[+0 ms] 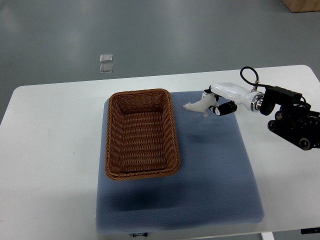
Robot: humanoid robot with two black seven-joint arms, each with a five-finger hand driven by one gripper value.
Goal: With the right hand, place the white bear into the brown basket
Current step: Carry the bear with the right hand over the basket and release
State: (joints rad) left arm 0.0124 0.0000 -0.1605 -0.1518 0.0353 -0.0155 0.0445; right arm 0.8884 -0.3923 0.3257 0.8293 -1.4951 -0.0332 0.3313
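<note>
r hand [218, 102] fingers curled on white bear [198, 106]; just right of brown basket [142, 133] rim; mat [215, 170] open

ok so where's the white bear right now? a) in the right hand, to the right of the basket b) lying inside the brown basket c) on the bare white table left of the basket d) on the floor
a: the white bear sits in the right hand, beside the empty brown basket over the blue mat.

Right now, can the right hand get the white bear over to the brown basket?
Probably yes. The right hand is shut on the white bear, held just right of the brown basket, whose open top is empty. Only blue mat lies between.
</note>
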